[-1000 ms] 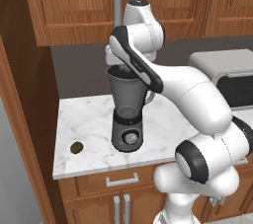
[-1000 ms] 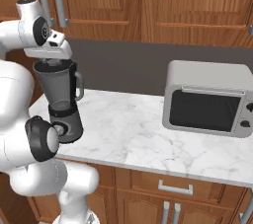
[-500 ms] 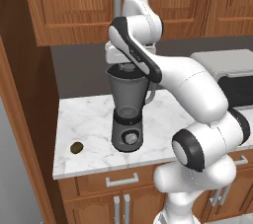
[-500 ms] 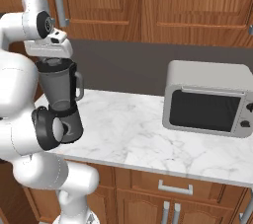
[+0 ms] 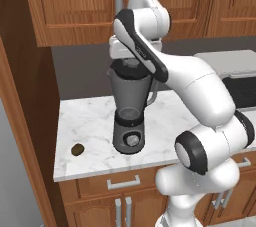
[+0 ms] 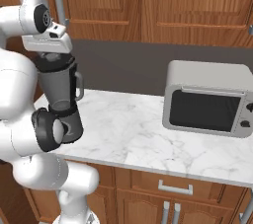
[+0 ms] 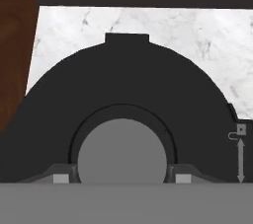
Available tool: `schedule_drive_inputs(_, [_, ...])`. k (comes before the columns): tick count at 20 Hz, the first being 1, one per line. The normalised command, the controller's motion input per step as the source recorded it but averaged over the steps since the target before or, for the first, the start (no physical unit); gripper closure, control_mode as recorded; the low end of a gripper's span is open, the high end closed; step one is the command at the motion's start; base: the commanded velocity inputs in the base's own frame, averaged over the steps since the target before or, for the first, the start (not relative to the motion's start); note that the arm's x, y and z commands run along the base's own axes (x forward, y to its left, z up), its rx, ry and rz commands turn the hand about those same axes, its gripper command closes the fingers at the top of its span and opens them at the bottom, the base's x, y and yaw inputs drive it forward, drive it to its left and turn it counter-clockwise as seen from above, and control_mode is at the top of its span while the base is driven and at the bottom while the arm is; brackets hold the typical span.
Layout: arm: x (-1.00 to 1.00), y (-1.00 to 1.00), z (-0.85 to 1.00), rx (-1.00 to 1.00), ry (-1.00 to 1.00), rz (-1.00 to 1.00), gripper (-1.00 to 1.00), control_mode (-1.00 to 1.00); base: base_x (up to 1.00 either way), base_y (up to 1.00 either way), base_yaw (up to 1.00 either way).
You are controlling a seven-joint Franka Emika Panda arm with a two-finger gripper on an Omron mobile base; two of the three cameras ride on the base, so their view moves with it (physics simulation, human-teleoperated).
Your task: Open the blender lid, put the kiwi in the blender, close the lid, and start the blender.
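The blender lid (image 7: 123, 94) is directly under my fingers (image 7: 122, 178), lifted just off the rim of the one blender (image 5: 131, 108) that is standing near the middle of the desk's (image 5: 95, 121) front edge, and I am pinching its small raised centre knob (image 7: 122, 151) with my fingers wide apart on either side of it. The move I am judging next is a straight lift along the jar's upright axis. I am counting one lid, one blender, one kiwi (image 5: 77, 149) sitting well apart toward the desk's front left corner, and one toaster oven (image 6: 207, 99) toward the right end.
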Motion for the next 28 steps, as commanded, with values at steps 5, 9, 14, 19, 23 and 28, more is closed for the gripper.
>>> schedule_drive_inputs(5, [-0.4, -0.23, 0.33, 0.03, -0.14, 0.0, 1.0, -1.0, 0.0, 0.0, 0.0])
schedule_drive_inputs(9, [-0.6, -0.34, 0.34, 0.05, -0.14, 0.0, 1.0, -1.0, 0.0, 0.0, 0.0])
schedule_drive_inputs(14, [-0.67, -0.64, 0.13, 0.08, -0.16, 0.0, 1.0, -1.0, 0.0, 0.0, 0.0])
schedule_drive_inputs(19, [-0.6, -0.98, -0.1, 0.12, -0.12, 0.0, 1.0, -1.0, 0.0, 0.0, 0.0])
schedule_drive_inputs(23, [-0.29, -1.0, -0.52, 0.05, -0.01, 0.0, 1.0, -1.0, 0.0, 0.0, 0.0])
schedule_drive_inputs(28, [-0.07, -0.93, -0.61, -0.01, 0.0, -0.01, 1.0, -1.0, 0.0, 0.0, 0.0])
